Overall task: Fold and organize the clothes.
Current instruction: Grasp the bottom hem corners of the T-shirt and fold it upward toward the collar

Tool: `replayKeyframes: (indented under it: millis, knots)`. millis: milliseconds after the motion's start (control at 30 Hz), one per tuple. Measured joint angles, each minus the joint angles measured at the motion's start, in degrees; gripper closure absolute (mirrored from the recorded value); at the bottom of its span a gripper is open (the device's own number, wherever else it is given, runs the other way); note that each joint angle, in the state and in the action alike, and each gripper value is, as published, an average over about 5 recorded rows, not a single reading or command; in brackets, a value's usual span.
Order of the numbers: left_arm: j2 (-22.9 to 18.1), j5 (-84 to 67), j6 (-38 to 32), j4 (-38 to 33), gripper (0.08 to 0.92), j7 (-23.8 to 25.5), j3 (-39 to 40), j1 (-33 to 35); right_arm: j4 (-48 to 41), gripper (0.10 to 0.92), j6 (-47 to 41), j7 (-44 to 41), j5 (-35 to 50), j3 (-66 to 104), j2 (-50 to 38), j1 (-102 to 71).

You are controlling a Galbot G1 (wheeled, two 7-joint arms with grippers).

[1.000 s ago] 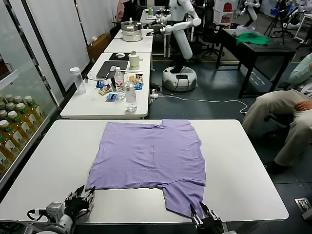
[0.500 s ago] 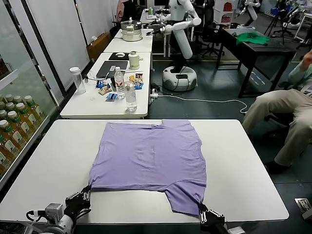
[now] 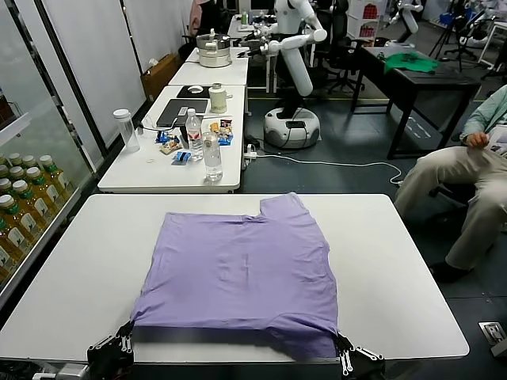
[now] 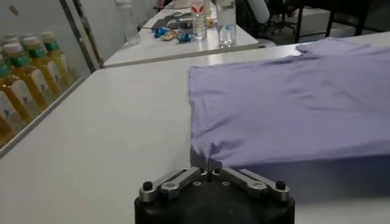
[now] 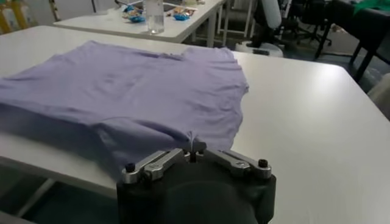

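Observation:
The lavender T-shirt (image 3: 242, 273) lies spread on the white table (image 3: 396, 269), plain side up; no print shows. Its near edge is lifted off the table and casts a shadow. My left gripper (image 3: 125, 342) is shut on the shirt's near left corner at the table's front edge; in the left wrist view the fabric (image 4: 286, 103) is pinched at my left gripper (image 4: 209, 164). My right gripper (image 3: 342, 355) is shut on the near right corner; in the right wrist view the shirt (image 5: 122, 85) bunches at my right gripper (image 5: 193, 148).
A second table (image 3: 158, 170) behind holds water bottles (image 3: 212, 154), a clear jar (image 3: 126, 131) and snacks. Bottled drinks (image 3: 20, 210) line a shelf at the left. A seated person (image 3: 467, 170) is at the right. A white robot (image 3: 293, 71) stands farther back.
Both grippers went from open beside the shirt's near corners to shut on them, then pulled back toward the front edge. The shirt's near edge is lifted and drawn toward me.

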Motion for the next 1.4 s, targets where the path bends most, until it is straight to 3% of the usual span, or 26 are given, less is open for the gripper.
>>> replayKeyframes:
  millis: [300, 733, 1167, 1300, 1400]
  knots:
    - [0.55, -2.0, 0.95, 1.35, 0.917, 0.95, -0.43, -4.86, -3.4, 0.911, -2.93, 0.46, 1.89, -1.81, 0.45, 9.59]
    - [0.33, -3.35, 1.11, 10.86, 0.917, 5.21, 1.95, -18.3, -11.39, 0.911, -6.64, 0.38, 3.16, -6.86, 2.9, 24.34]
    - [0.35, -3.13, -0.04, 18.55, 0.917, 9.78, 4.28, -26.5, -18.24, 0.911, -8.46, -0.17, 3.34, -10.99, 5.22, 33.49]
    - [0.19, -2.4, -0.02, 20.23, 0.896, 10.31, 4.94, -28.16, -19.91, 0.863, -8.89, -0.32, 2.78, -12.16, 6.02, 35.15]
    - [-0.11, -1.61, 0.03, 21.44, 0.827, 10.39, 5.39, -29.23, -21.28, 0.791, -9.11, -0.15, 2.28, -13.11, 7.0, 36.5]
